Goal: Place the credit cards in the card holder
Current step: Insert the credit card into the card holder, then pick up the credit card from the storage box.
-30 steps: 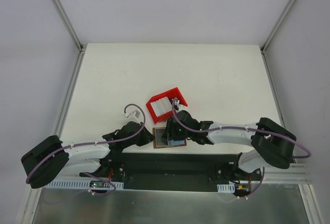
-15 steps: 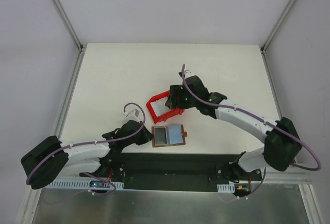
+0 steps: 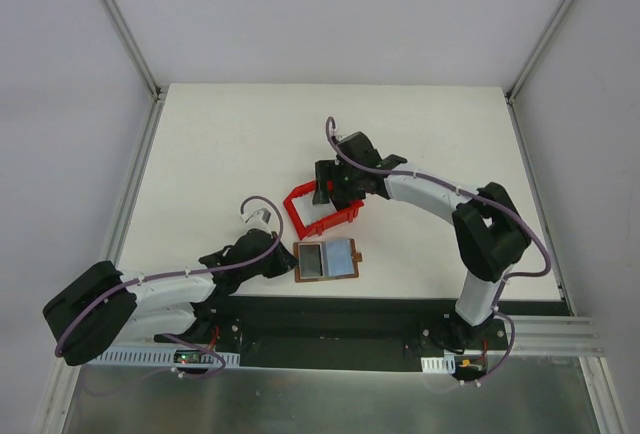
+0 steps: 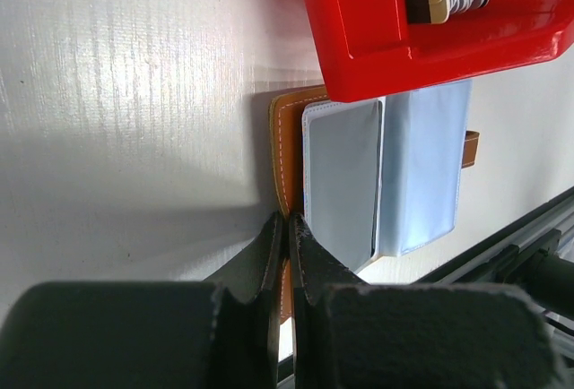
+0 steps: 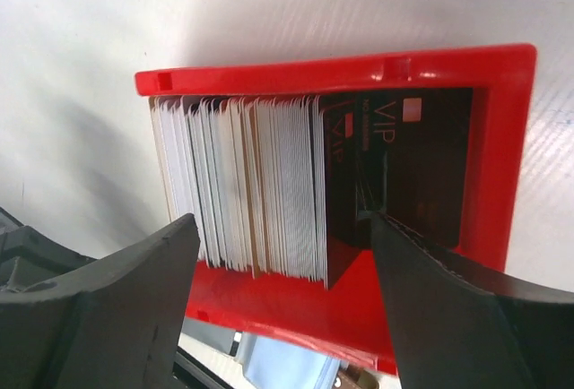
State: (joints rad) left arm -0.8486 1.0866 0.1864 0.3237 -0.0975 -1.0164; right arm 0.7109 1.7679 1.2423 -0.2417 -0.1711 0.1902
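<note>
Stiff, slick, pale credit cards (image 5: 251, 196) stand packed on edge in a red plastic tray (image 5: 341, 73) just far of the open brown leather card holder (image 4: 287, 129), which the left gripper (image 4: 287, 228) clamps by its edge; the spread-open right gripper (image 5: 282, 228) should probably pinch one end card's faces.

The left arm (image 3: 160, 289) and right arm (image 3: 432, 192) — white shells, black joints — carry looping purple cables (image 3: 257, 199).

**Colours logged at the bench**

Off-white is recorded for the bench (image 3: 250, 144) and glossy red for the tray (image 5: 332, 75). The credit cards (image 5: 242, 192) are noted with white-to-grey edges, the front ones near-black with coppery "VIP" lettering. The card holder (image 4: 377, 174) is logged tan-brown with white stitching and a pale grey-blue inside. The left pincer (image 4: 287, 228) and right pincer (image 5: 280, 224) are noted black.
</note>
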